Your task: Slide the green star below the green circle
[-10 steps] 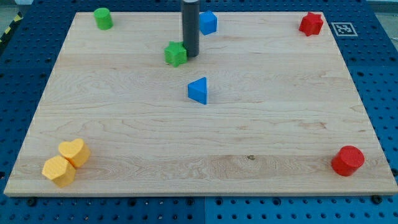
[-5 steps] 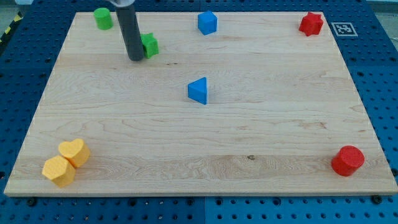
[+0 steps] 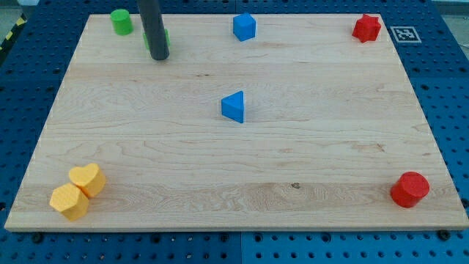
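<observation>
The green circle (image 3: 122,21) stands near the board's top left corner. The green star (image 3: 166,38) is almost wholly hidden behind my rod; only thin green slivers show at the rod's left and right sides, to the right of the circle and a little lower. My tip (image 3: 159,56) rests on the board just in front of the star, to the lower right of the green circle.
A blue cube (image 3: 244,26) sits at top centre and a blue triangle (image 3: 234,107) near the middle. A red star (image 3: 366,28) is at top right, a red cylinder (image 3: 409,190) at bottom right. A yellow heart (image 3: 89,179) and yellow hexagon (image 3: 69,202) touch at bottom left.
The green star has slid left and up from near the centre top toward the green circle. My rod moved left with it and now covers most of the star.
</observation>
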Robot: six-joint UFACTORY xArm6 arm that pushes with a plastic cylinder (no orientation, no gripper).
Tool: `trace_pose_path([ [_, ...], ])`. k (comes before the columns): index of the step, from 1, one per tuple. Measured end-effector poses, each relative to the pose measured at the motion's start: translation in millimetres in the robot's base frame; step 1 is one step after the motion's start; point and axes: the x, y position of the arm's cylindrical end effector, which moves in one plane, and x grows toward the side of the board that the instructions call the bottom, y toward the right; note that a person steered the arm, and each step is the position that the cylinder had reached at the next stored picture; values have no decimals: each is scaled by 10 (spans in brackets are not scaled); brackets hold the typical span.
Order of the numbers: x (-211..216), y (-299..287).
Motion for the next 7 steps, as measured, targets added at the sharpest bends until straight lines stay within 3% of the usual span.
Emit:
trace_pose_path([
  [1,56,596],
  [2,-52,773],
  [3,-197,81],
  [4,-218,-190],
  [7,-271,-466],
])
